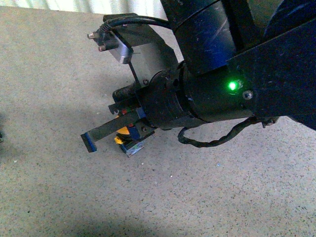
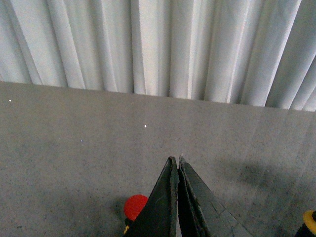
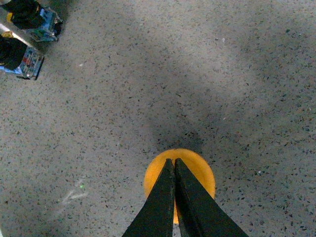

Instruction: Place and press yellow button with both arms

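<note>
yellow button (image 3: 200, 174): on the speckled grey surface (image 3: 247, 74), directly beneath the right gripper (image 3: 174, 161), its cap showing on either side of the fingers; right gripper: fingers pressed together, nothing pinched, contact with the cap cannot be told; left gripper (image 2: 177, 161): fingers pressed together, empty, facing a white curtain (image 2: 158, 44); red cap (image 2: 134, 206): just beside the left gripper
</note>
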`<state>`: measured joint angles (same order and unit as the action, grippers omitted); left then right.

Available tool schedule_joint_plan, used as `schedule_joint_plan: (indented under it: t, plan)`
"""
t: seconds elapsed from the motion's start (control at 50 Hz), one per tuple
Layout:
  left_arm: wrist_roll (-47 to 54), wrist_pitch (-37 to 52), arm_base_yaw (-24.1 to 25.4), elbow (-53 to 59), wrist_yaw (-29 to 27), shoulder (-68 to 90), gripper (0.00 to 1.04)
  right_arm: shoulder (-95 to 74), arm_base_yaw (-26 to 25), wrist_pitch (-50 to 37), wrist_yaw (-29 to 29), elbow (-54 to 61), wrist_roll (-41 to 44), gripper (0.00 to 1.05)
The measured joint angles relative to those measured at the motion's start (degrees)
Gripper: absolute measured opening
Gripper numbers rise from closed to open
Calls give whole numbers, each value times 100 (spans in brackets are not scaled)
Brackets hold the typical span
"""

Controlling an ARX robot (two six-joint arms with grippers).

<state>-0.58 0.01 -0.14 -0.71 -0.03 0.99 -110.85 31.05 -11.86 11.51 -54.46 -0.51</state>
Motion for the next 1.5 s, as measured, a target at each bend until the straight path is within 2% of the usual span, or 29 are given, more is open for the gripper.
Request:
schedule_joint_plan:
  t: [0.28, 0.48, 0.64, 0.68, 0.72, 0.76, 0.82, 1.08, 1.5]
  plan:
    - [0, -2, 0, 0, 2, -4, 1, 308, -223, -518, 229, 304, -525, 1]
    - [0, -2, 0, 0, 4, -4, 1, 1392, -782, -933, 160, 654, -977, 2]
    - [0, -2, 0, 0, 4, -4, 1, 2903, -1443, -966, -208, 1515, -872, 37]
    - [0, -2, 0, 0, 0, -4, 1, 3171, -1427, -1746, -1172, 1919, -579, 31]
    - [0, -2, 0, 0, 7, -4, 1, 3416, -1443, -2879, -2146, 2400, -319, 20]
    - [0, -2, 0, 0, 7, -4, 1, 3622, -1532, -3467, -2516, 2761, -201, 12]
    - [2, -2, 0, 0, 2, -4, 1, 3897, -1716, -3731, -2531, 3145, -76, 1]
    - [0, -2, 0, 0, 4, -4, 1, 4924, -2208, -3685, -2037, 4212, 9, 1]
    - [2, -2, 0, 0, 4, -4, 1, 6280, -2677, -3040, -1563, 4937, 17, 1]
